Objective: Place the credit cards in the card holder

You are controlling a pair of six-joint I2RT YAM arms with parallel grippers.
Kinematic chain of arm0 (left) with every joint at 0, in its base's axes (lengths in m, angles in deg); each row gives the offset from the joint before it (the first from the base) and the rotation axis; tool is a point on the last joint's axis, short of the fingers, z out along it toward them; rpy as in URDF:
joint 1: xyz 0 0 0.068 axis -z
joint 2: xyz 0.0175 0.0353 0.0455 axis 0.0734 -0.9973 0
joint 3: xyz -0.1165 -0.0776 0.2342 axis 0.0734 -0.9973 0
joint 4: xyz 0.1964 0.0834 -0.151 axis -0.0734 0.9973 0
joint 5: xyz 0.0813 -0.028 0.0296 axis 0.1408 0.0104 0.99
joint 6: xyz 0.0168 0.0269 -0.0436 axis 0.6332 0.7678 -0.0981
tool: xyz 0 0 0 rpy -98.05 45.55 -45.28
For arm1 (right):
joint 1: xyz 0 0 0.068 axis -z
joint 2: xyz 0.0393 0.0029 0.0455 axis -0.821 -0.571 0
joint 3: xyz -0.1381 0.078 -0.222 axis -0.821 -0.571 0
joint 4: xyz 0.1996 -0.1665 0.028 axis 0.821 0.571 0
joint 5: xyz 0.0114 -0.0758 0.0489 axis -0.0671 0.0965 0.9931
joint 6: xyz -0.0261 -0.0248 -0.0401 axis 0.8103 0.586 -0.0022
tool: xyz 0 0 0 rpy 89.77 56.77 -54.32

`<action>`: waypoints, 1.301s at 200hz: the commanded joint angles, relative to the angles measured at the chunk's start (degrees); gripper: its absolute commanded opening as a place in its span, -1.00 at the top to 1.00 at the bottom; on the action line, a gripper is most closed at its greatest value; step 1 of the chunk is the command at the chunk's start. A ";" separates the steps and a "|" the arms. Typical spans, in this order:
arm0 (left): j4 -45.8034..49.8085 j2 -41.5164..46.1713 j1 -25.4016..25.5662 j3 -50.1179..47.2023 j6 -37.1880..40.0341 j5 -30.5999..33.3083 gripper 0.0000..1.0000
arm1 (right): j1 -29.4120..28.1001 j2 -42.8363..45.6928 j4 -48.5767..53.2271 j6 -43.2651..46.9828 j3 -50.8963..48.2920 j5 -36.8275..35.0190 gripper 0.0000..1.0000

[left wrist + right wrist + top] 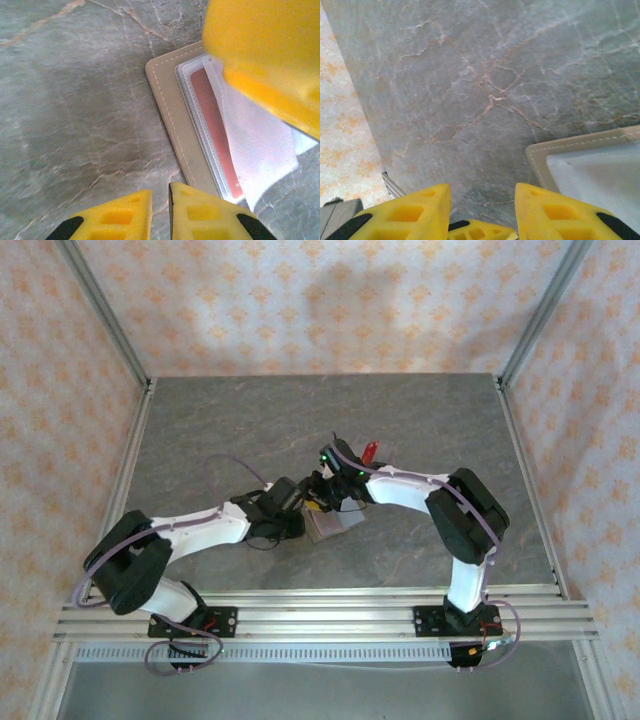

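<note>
Left wrist view: the card holder (170, 105) is seen lying open just ahead-right of the left gripper (160, 210), whose fingers are barely parted and empty. A credit card (215, 130) is sleeved inside, long axis running away. The right gripper (482, 200), moderately open and empty, is held above it.

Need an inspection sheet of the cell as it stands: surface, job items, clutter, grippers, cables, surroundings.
Surface: grey marbled table, no spills seen.
Job's things: card holder lies open mid-table with one red card in a clear sleeve; a small red piece sticks up beyond the right arm, likely another card.
Clutter: nothing seen.
Grippers: left gripper slightly open, empty, near the holder's edge; right gripper open, empty, by the holder's corner.
Cables: purple cables run along both arms; one loops loose above the left forearm.
Surroundings: patterned walls, aluminium frame posts.
</note>
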 commanded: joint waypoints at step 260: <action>8.48 -12.73 1.39 13.31 5.59 2.74 0.07 | 20.77 -7.92 40.80 26.36 28.00 -30.94 0.55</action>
